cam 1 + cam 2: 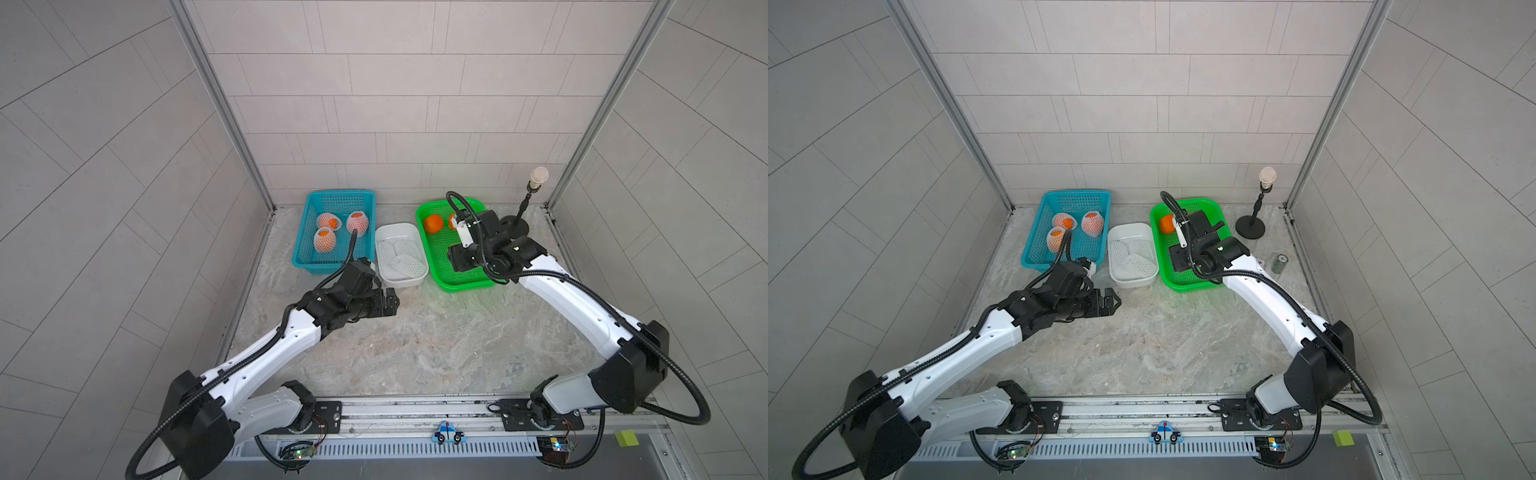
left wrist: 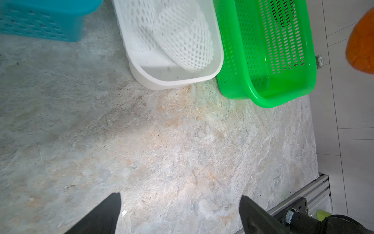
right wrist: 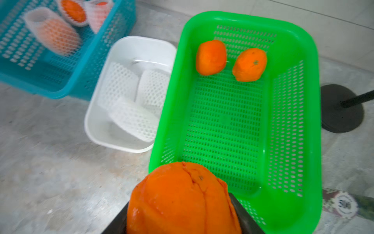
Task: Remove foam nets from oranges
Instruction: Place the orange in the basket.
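Gripping a bare orange (image 3: 182, 182), our right gripper (image 3: 179, 204) hangs over the green basket (image 3: 242, 16), where two more bare oranges (image 3: 211, 57) lie at the far end. Our left gripper (image 2: 179, 196) hovers empty, jaws wide apart, above the table (image 1: 415, 340) near the white tub (image 1: 401, 281). We see three foam nets (image 1: 401, 253) in that tub and three netted oranges (image 1: 324, 241) in the blue basket (image 1: 303, 237).

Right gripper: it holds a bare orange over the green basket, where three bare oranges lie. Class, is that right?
No. Only two bare oranges lie in the green basket, not three; the right wrist view shows it. The right gripper does hold a bare orange over that basket.
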You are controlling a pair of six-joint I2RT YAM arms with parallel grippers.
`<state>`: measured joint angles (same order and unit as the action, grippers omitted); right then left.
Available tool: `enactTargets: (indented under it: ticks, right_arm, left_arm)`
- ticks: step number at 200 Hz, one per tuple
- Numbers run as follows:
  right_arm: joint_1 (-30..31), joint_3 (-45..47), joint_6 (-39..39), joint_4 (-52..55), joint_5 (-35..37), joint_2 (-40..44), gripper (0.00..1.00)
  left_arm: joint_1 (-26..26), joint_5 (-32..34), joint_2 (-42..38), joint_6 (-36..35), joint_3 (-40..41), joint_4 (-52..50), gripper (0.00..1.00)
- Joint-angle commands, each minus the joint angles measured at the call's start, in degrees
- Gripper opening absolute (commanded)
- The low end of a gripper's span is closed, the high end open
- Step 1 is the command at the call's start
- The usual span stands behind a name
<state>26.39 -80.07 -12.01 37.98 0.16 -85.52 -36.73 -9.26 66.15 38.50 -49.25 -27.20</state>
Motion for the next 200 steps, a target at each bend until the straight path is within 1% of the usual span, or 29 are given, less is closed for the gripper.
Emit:
enactTargets:
  ticks: [1, 24, 40, 65, 108, 156, 200]
  right_arm:
    - [-3.0, -4.7, 3.0, 1.5, 5.6, -6.6, 0.63]
    - [-5.7, -12.5, 4.2, 3.8, 9.2, -15.6, 0.63]
    - [-7.5, -18.5, 4.4, 5.8, 9.7, -21.7, 0.63]
    - [-8.8, -26.0, 5.0, 7.1, 11.4, -29.9, 0.63]
    - [-9.9, -36.4, 6.4, 10.1, 13.8, -40.6, 0.63]
    - [-11.2, -44.0, 7.5, 13.2, 14.7, -47.3, 0.65]
    - [-11.9, -44.9, 7.9, 13.5, 14.4, -49.4, 0.67]
  left_arm:
    - [0.0, -0.7, 2.3, -1.2, -1.5, 2.3, 0.98]
    - [0.0, -1.9, 4.3, -1.3, -1.8, 3.7, 0.98]
    - [0.0, -1.8, 5.0, -1.6, -2.1, 3.4, 0.98]
    - [0.2, -1.3, 5.3, -1.9, -1.8, 3.9, 0.99]
    - [0.5, -0.6, 4.6, -1.9, -0.3, 5.8, 0.99]
    - [0.8, 0.1, 3.6, -1.9, 1.7, 7.9, 1.0]
    - [0.9, 0.2, 4.0, -2.3, 1.9, 8.2, 1.0]
